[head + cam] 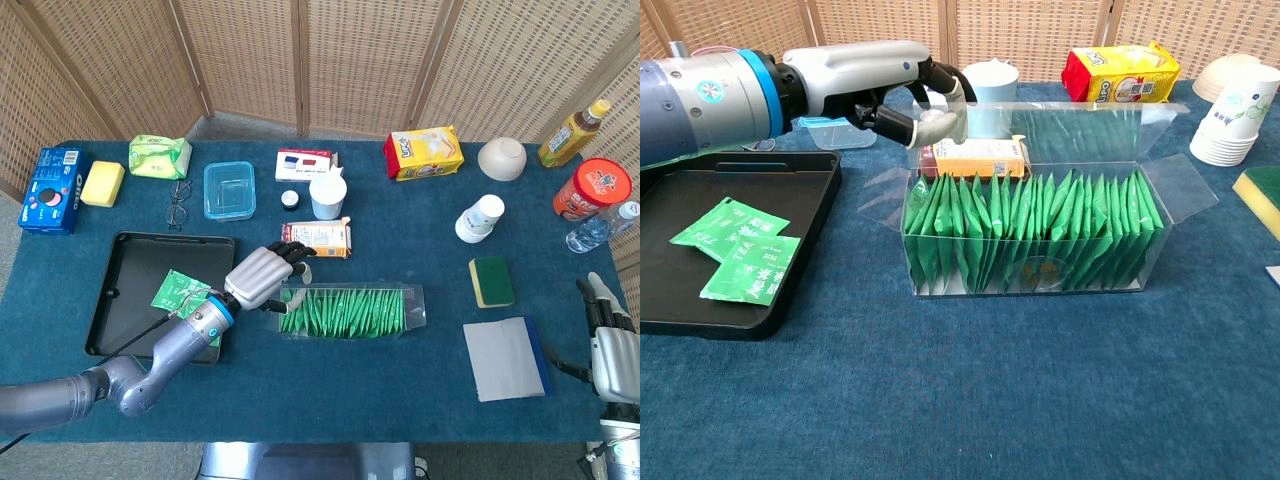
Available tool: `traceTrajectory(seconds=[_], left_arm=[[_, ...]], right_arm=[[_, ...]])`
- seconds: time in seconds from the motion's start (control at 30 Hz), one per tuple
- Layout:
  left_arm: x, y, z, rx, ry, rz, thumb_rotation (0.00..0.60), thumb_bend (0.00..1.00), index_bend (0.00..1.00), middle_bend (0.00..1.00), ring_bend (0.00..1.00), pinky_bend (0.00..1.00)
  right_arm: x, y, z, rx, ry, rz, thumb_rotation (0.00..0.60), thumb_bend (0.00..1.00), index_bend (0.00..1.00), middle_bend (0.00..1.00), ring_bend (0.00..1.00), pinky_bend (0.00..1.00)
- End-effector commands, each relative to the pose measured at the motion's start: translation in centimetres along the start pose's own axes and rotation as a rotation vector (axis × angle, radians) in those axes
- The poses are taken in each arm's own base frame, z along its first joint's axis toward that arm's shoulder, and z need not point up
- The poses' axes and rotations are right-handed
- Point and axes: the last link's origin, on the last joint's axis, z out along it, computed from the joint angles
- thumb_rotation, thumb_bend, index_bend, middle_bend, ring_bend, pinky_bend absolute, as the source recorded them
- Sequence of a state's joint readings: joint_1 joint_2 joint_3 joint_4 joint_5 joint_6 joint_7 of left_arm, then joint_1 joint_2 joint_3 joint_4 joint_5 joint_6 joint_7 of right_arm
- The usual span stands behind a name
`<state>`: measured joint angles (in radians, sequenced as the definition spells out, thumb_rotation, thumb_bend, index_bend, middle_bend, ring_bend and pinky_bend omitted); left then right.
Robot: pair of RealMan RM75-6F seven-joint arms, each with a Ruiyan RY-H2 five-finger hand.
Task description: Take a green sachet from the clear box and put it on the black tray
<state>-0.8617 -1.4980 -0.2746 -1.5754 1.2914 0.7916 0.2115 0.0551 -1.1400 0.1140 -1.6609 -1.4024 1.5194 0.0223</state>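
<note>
The clear box [415, 303] [1185, 190] stands mid-table, packed with upright green sachets [345, 312] [1030, 230], its lid flaps raised. My left hand [265, 272] [890, 90] hovers over the box's left end with its fingers bent down at the back edge, and no sachet shows between them. The black tray [130, 270] [670, 190] lies to the left of the box. Two green sachets [182, 290] [752, 270] lie flat on it. My right hand [610, 345] hovers above the table's right front corner, fingers extended and holding nothing.
An orange-and-white carton [318, 238] [975, 155] and a white cup [327, 196] stand just behind the box. A blue-lidded container [229, 190] and glasses [177, 205] sit behind the tray. A green sponge [491, 281] and a grey pad [503, 358] lie right.
</note>
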Motion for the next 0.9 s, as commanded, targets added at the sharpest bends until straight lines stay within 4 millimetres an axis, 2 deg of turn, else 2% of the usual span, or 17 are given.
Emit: traceTrajectory(seconds=[0.03,0.4,0.9], left_arm=[[0.0,-0.4,0.6,0.026,0.006,-0.037,0.279,0.54,0.44,0.16,0.13,0.18],[0.2,-0.9,2.8,0.085,0.075,-0.104,0.28,0.52,0.54,0.22,0.15,0.18],[-0.6,-1.1,4.3,0.135,0.052,-0.139,0.287,0.5,0.65,0.26,0.15,0.18]], right_arm=[[0.0,0.1,0.0,-0.003,-0.003,-0.001,0.6,0.21,0.0,0.02,0.07,0.2],[-0.1,0.0,0.0,-0.007,-0.008,-0.007,0.6,0.21,0.0,0.02,0.07,0.2],[0.0,-0.1,0.0,-0.009,-0.004,-0.011,0.6,0.21,0.0,0.02,0.07,0.2]])
